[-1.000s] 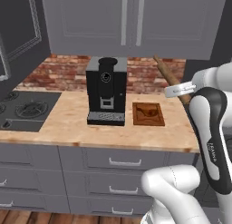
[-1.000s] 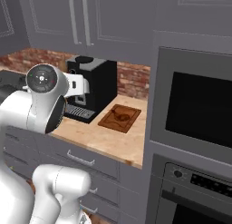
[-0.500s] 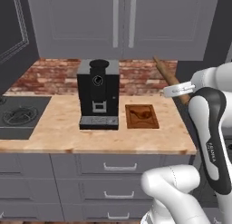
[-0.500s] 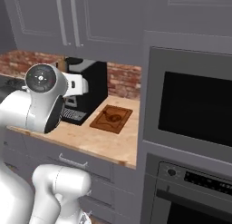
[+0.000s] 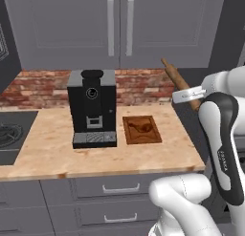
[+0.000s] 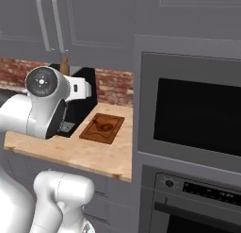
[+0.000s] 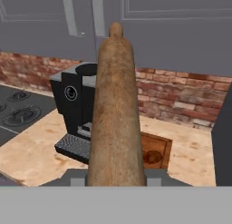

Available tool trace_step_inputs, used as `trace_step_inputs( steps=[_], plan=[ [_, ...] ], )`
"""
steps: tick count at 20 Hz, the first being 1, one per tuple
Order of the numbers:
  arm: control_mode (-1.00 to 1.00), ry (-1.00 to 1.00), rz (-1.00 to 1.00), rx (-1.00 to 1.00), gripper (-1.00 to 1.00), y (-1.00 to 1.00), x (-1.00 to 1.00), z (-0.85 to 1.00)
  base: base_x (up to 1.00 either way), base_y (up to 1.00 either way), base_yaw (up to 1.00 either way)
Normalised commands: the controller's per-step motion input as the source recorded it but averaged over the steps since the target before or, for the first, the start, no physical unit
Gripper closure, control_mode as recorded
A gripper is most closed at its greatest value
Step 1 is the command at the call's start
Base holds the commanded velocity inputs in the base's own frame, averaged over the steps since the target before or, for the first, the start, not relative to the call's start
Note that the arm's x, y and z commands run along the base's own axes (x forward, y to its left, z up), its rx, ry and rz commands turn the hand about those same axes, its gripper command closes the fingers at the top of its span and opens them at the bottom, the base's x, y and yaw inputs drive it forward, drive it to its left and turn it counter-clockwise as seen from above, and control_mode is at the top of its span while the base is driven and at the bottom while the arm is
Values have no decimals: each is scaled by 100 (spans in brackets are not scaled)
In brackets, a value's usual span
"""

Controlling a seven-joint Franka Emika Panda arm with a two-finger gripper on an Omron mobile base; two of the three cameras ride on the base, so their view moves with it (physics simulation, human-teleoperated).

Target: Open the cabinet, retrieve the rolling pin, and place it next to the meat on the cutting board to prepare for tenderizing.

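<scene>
base has driven right since a second ago: whole view shifted, coffee machine (image 5: pixel 92 109) and board (image 5: pixel 141 130) slid left in the left base view, oven (image 6: pixel 188 109) fills more of the right base view. things on the counter (image 5: pixel 43 149) haven't moved themselves, it's the camera. pin pose relative to the arm looks unchanged.

gripper (image 7: pixel 116 175) is clamped on the pin (image 7: pixel 116 109), near one end. pin sticks out forward and up from the hand, well above the counter, free end pointing toward the cabinet (image 5: pixel 72 25) doors. in the left base view the pin (image 5: pixel 181 83) is angled up-left from the wrist, off to the right of the board and well apart from it.

cabinet doors look shut now, both handles side by side.

meat (image 5: pixel 139 128) sits on the board, roughly centred; board is just right of the coffee machine, close but apparently not touching.

progress, my read: retrieval done, pin in hand. left: bring the pin down and left over the board, lay it flat beside the meat, release. pin is long against a small board, so it will likely overhang; needs rotating to horizontal first. watch clearance to the coffee machine on the swing.
</scene>
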Motion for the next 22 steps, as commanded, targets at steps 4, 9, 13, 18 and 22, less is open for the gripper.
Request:
trace_step_inputs(
  steps=[4, 9, 13, 18, 22],
  plan=[
    [100, 0, 0, 0, 100, 0, 0, 0, 36, 20, -15],
    [100, 0, 0, 0, 100, 0, 0, 0, 16, 21, -10],
    [100, 0, 0, 0, 100, 0, 0, 0, 21, 21, -7],
    [100, 0, 0, 0, 100, 0, 0, 0, 14, 15, -2],
    [100, 0, 0, 0, 100, 0, 0, 0, 0, 7, 0]
  ],
)
